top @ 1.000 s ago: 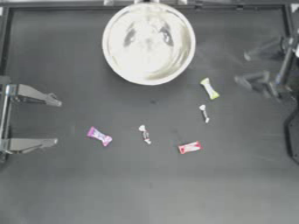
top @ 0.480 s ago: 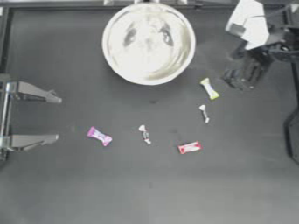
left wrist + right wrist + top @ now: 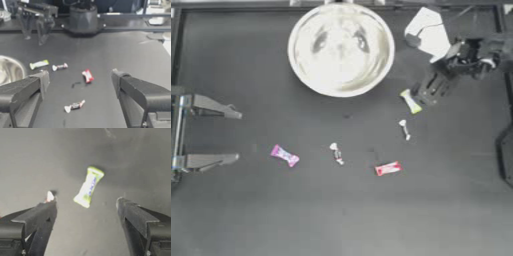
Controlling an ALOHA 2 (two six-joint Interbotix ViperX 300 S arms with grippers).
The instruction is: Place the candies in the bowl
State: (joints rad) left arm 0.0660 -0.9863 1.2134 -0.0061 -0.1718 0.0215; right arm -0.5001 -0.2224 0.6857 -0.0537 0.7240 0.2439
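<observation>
Dark, bare tabletop fills the overhead view, with the bowl (image 3: 340, 49) at the far edge and nothing in it yet. Five candies lie loose on the table: the yellow-green candy (image 3: 411, 101) just beside the bowl's right rim, a thin white candy (image 3: 404, 128) below it, the red candy (image 3: 387, 168), a second white candy (image 3: 336, 153) and the pink-purple candy (image 3: 284, 155) strung out toward the left. The right gripper (image 3: 428, 92) reaches in from the upper right and hangs close beside the yellow-green one. The left gripper (image 3: 212, 134) sits parked at the left edge, jaws spread wide, holding nothing.

From the left wrist, looking across the table, the yellow-green, white and red sweets lie in a loose row, a sliver of the bowl showing at the side.

From the right wrist, the yellow-green candy (image 3: 88, 187) lies flat on the table, framed between the two jaws, which stand well apart and touch nothing; a corner of a white wrapper peeks past one jaw.

This sweet should be almost weightless, with a firm middle and soft, crinkly twisted ends. The wrapper looks slick, so pinching across the thick centre seems safest; a grip on the tails would likely slip or skid it away.
</observation>
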